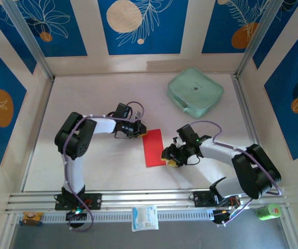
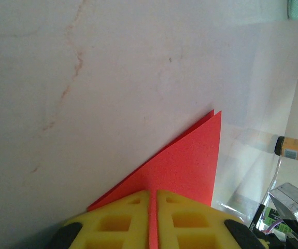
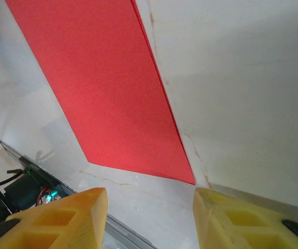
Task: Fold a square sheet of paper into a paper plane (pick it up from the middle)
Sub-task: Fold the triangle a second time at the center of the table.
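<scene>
- Red sheet of paper (image 1: 153, 148), thin, bright and plain, lies flat as a narrow rectangle on the pale table (image 1: 102, 98), near the middle and between the two arms.
- Left pincer (image 1: 140, 129) sits at the sheet's far left corner. In the left wrist view its yellow foam fingers (image 2: 117, 223) are pressed together with the red paper's edge pinched between them.
- In that same view two layers of paper show at the pointed corner (image 2: 213, 116), one edge slightly offset from the other.
- Right pincer (image 1: 168, 155) is low at the sheet's near right edge. In the right wrist view its yellow fingers (image 3: 76, 218) stand spread, with bare table between them and the red paper (image 3: 102, 88) just ahead.
- Mint-green rounded zip case (image 1: 195, 92) rests at the far right of the table, well apart from the sheet.
</scene>
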Motion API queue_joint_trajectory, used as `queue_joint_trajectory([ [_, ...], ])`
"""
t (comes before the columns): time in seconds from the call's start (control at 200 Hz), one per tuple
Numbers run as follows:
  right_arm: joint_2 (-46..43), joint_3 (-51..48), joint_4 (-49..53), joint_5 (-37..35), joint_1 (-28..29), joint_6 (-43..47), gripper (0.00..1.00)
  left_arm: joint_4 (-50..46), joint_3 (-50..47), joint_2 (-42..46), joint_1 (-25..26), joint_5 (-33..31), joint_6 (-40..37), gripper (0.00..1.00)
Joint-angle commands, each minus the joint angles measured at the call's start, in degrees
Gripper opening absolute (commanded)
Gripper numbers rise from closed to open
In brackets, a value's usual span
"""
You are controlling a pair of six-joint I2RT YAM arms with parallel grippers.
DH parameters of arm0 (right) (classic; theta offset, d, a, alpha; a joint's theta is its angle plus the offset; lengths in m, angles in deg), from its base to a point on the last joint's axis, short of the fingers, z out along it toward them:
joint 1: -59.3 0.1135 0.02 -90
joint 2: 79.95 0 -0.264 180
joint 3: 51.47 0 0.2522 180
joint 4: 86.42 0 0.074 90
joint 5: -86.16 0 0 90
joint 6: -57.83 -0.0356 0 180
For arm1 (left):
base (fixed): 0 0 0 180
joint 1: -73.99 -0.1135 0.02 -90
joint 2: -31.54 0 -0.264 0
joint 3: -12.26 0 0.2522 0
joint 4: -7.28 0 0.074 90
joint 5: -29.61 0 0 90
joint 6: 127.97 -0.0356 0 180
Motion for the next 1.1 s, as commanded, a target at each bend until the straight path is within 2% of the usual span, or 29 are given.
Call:
queue_joint_trajectory([
  [0.0, 0.6, -0.4, 1.8, 0.1, 0.4, -1.0, 0.49, -3.1, -2.2, -2.2, -0.3, -2.1, -0.6, 0.13],
  [0.45, 3.8, -0.8, -2.1, 2.6, 1.6, -2.0, 0.48, -2.3, -2.4, -2.1, -0.3, -1.5, 0.3, 0.12],
  [0.575, 3.6, -0.7, -4.5, 3.5, 1.8, -2.8, 0.42, -1.6, -2.7, -2.4, -0.3, -1.2, 0.9, 0.12],
  [0.675, 2.9, 0.1, -4.8, 2.9, 1.8, -2.9, 0.39, -1.1, -2.8, -2.3, -0.3, -1.0, 1.2, 0.12],
  [0.95, 1.3, 1.5, -0.9, -0.2, 1.0, -2.1, 0.40, -1.1, -2.7, -2.1, -0.3, -0.8, 1.2, 0.12],
  [1.095, -0.1, -0.2, -2.1, -0.7, 0.7, -3.0, 0.40, -1.1, -2.6, -2.0, -0.3, -0.7, 1.3, 0.12],
])
